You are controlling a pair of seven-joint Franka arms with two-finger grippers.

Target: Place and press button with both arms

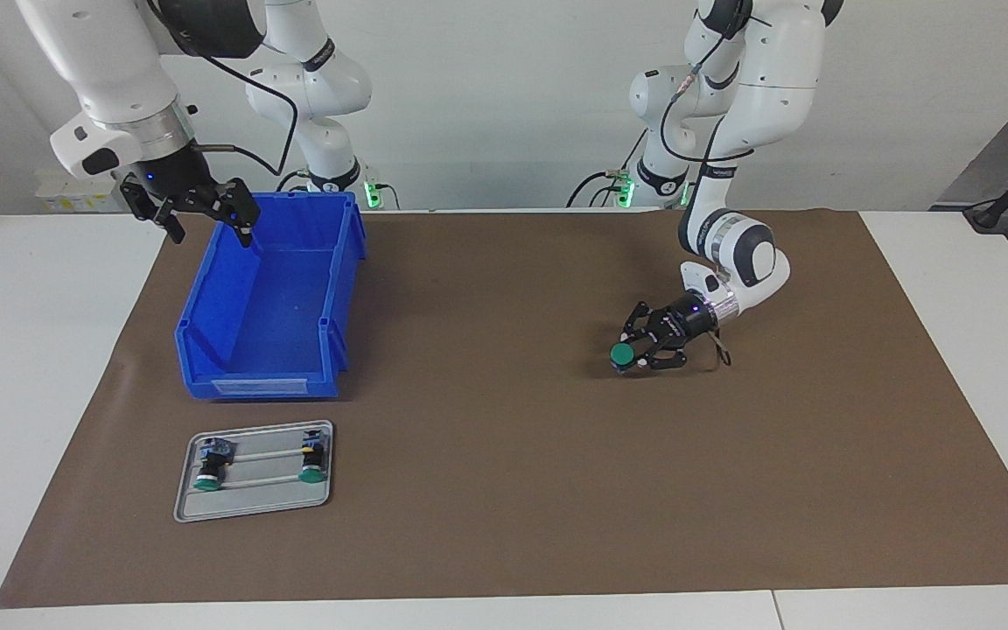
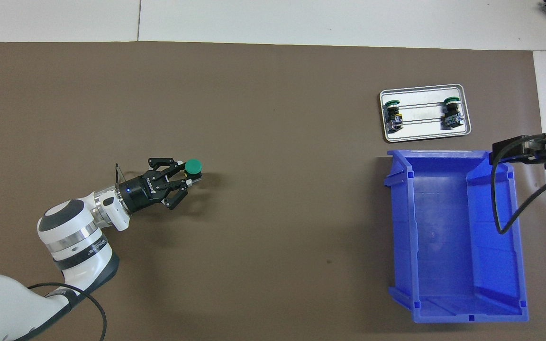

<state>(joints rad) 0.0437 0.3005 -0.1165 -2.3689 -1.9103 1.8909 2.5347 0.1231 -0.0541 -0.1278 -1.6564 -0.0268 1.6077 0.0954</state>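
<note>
1. Hanging above the tray's end of the blue plastic open-topped bin (image 1: pixel 269 302), at its corner toward the right arm's end of the table, the right arm's black two-finger gripper (image 1: pixel 208 220) has its fingers spread wide and holds nothing; this arm waits.
2. Sitting on the brown paper mat (image 1: pixel 504 490), the bin shows a bare floor.
3. Reaching low over the mat, well apart from the bin toward the left arm's end of the table, the left arm's black two-finger gripper (image 1: pixel 635 352) has its fingers drawn in around the small push-button with a round green cap on a black body (image 1: pixel 621 353); the pictures do not settle whether the button touches the mat.
4. Lying just beside the bin, farther from the robots than it, the flat grey metal tray (image 1: pixel 255 507) carries two more green-capped buttons (image 1: pixel 208 465) on their sides, one at each end.
</note>
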